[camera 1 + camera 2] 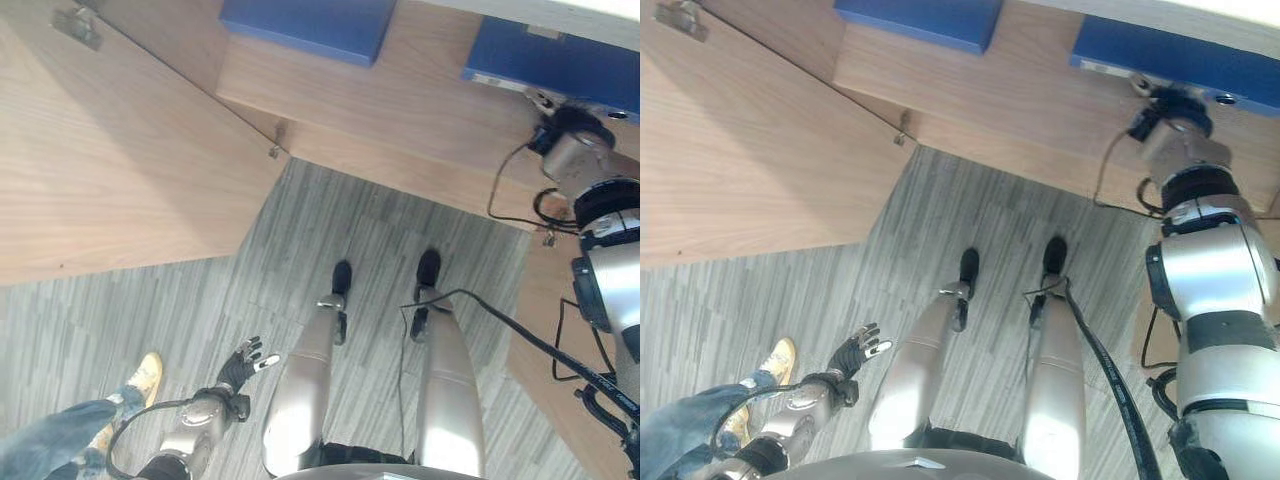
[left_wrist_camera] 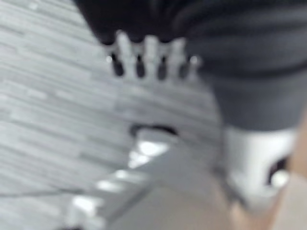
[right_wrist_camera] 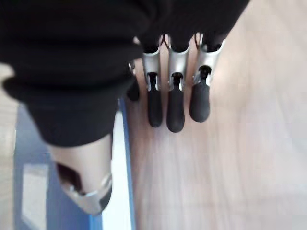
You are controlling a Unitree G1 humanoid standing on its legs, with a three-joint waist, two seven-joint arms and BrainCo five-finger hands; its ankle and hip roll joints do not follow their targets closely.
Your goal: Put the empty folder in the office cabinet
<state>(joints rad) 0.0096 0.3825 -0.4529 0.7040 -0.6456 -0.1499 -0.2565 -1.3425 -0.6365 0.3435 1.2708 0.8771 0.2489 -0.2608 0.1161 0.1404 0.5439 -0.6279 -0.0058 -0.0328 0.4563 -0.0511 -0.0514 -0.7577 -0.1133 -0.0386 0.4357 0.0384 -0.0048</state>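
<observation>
Now the folder: blue, lying flat on the wooden shelf of the cabinet, at my right side. I take this one as the task's thing, because my right hand is at it.
Second folder: also blue, on the same shelf, well apart to the left, with nothing touching it.
Handling: I judge it light, since it should be empty, and rather stiff in the covers. It is thin, so it can bend or fall open if held by one corner. The cover looks smooth, so probably a little slippery on the wood.
Where to hold: best at the long edge or the spine, thumb on one face and fingers on the other. To move it deeper, a flat push on the edge should be enough.
Right hand: fingers straight and side by side, not curled, lying over the bare wood just beside the folder's white edge. The thumb lies apart, over the blue cover. I cannot tell if it presses on the cover. Nothing is pinched.
Left hand: low by my side above the grey floor, fingers spread and holding nothing.
Door: the cabinet's wooden door stands open at my left.
Person: a shoe and a leg in jeans on the floor near my left hand.
</observation>
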